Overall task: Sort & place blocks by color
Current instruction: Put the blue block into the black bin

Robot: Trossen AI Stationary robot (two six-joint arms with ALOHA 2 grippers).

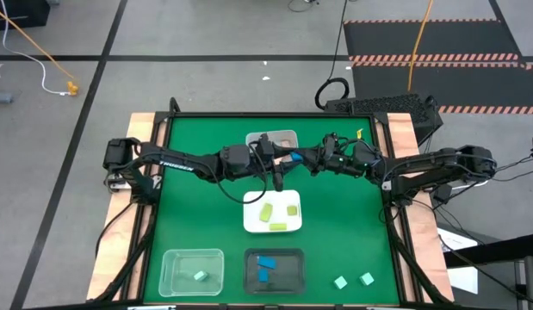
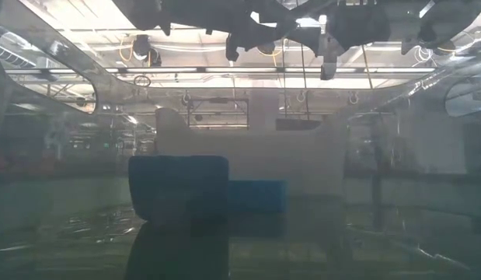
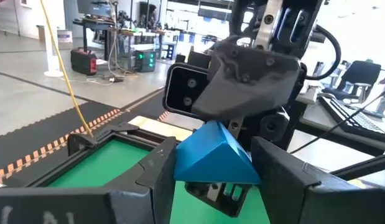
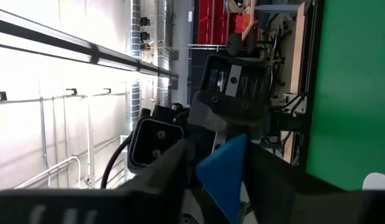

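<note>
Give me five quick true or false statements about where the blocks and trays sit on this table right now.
1. The white tray holds yellow-green blocks. True.
2. The black tray holds pink blocks. False: blue blocks.
3. Two mint blocks lie loose on the green mat. True.
4. The clear tray is empty. False: it holds one mint block.
5. A blue block sits between both grippers above the table. True.

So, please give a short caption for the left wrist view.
Blue block held between the left gripper's fingers, facing the right gripper above the green table.
</note>
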